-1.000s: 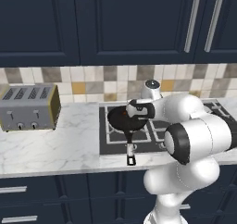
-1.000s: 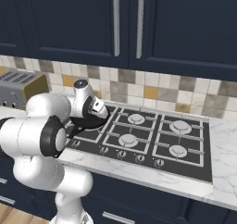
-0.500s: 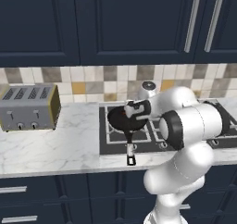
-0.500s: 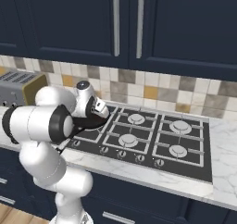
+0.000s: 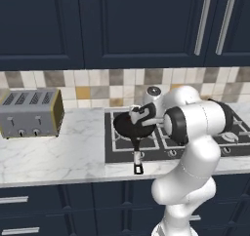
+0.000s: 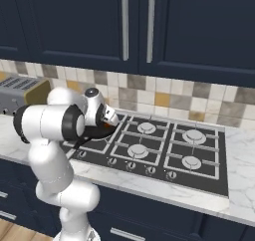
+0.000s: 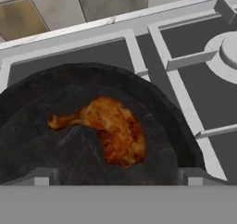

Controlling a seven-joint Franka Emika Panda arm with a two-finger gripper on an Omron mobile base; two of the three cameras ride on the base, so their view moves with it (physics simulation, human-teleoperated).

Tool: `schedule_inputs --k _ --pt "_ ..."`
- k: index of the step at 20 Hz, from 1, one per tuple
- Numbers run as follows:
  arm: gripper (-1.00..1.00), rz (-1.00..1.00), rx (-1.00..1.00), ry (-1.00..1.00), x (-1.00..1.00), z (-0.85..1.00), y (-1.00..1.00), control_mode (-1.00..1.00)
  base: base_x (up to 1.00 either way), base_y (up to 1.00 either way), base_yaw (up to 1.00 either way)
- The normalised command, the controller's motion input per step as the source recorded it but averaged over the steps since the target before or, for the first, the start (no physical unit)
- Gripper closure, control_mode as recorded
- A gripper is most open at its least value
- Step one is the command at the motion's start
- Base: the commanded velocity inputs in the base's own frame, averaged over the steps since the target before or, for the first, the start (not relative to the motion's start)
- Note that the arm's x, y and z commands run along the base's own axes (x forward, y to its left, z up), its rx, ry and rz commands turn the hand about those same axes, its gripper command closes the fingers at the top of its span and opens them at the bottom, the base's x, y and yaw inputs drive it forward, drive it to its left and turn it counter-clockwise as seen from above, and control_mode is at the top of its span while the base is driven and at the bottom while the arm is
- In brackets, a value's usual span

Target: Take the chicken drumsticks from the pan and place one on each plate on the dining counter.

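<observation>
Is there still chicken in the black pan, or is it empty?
Not empty. In the hand view, an orange-brown chicken drumstick lies flat inside the pan on the stove. Whether a second piece is in there cannot be told.

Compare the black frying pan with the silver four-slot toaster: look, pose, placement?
The round, shallow black frying pan sits on the hob grate; the boxy silver four-slot toaster stands on bare marble. The pan holds an orange-brown chicken drumstick; nothing shows in the toaster's slots. The pan's thin handle points to the counter's front edge.
</observation>
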Motion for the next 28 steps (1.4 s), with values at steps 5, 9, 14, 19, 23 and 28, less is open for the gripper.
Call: schedule_inputs --k 5,9,14,19,23,28 --pt "-1.0 0.0 0.0 0.0 0.2 -0.14 0.01 -1.0 0.0 0.0 0.0" --pt "-1.0 0.0 0.0 0.0 0.1 -0.09 0.0 -1.0 0.0 0.0 0.0" --pt "-1.0 0.0 0.0 0.0 0.01 -0.13 0.0 -1.0 0.0 0.0 0.0" --pt "-1.0 0.0 0.0 0.0 0.08 -0.16 0.0 -1.0 0.0 0.0 0.0" --pt "-1.0 0.0 0.0 0.0 0.17 -0.11 0.0 -1.0 0.0 0.0 0.0" --pt "-1.0 0.0 0.0 0.0 0.18 -0.08 0.0 -1.0 0.0 0.0 0.0"
